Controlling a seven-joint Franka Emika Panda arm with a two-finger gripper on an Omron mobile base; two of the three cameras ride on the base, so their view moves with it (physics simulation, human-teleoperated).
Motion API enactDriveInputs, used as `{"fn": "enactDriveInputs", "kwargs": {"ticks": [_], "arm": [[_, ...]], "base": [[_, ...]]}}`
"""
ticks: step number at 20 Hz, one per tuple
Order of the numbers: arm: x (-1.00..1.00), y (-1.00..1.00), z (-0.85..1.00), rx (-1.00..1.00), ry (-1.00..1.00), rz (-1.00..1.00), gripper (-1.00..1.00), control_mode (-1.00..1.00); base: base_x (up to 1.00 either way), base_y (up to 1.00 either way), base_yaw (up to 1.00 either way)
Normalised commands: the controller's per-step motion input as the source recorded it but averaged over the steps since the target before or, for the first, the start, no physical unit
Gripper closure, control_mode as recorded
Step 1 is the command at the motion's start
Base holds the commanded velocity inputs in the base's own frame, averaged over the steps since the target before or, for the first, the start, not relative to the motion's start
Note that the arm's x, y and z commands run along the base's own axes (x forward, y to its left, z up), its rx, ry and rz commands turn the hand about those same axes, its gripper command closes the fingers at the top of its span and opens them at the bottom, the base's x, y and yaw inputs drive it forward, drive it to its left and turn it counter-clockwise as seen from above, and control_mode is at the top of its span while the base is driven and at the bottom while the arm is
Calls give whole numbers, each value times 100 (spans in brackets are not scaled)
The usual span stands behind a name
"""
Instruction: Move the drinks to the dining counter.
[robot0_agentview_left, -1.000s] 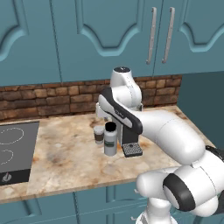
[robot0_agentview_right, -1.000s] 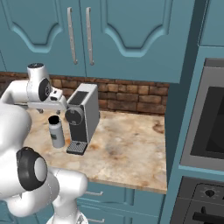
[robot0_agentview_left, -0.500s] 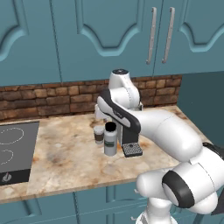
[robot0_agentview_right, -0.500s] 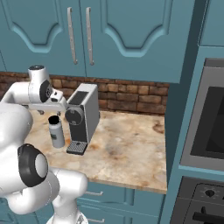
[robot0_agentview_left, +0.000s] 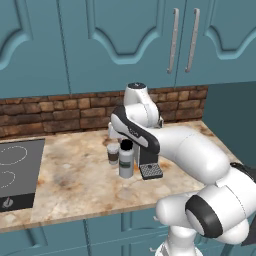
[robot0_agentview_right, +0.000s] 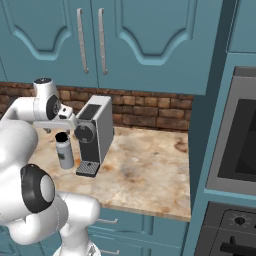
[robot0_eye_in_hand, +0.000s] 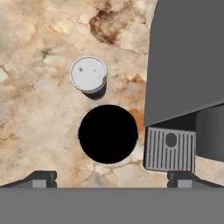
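Bottle (robot0_eye_in_hand: 108, 134): stands upright on the marble counter (robot0_agentview_left: 75, 180) by the stovetop (robot0_agentview_left: 12, 175), just beside the coffee machine (robot0_agentview_right: 95, 132), black cap facing the hand camera.
Cup (robot0_eye_in_hand: 89, 74): white-lidded, close behind the bottle, possibly touching; the gap is hard to judge.
Gripper (robot0_eye_in_hand: 109, 177): directly above the bottle, fingers spread wide, grasping nothing.
Handling: bottle looks light, rigid and smooth, likely slippery; best gripped below the cap. Paper cup seems soft and crushable.
Destination: dining counter not reached.
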Motion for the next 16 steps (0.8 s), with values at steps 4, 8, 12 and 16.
{"fn": "enactDriveInputs", "kwargs": {"ticks": [4, 8, 12, 16], "arm": [[6, 0, -8, 0, 0, 0, -100, -100], [6, 5, -10, 0, 0, 0, -100, -100], [4, 3, -11, 0, 0, 0, -100, -100], [3, 5, -11, 0, 0, 0, -100, -100]], "base": [[0, 0, 0], [0, 0, 0], [0, 0, 0], [0, 0, 0]]}}
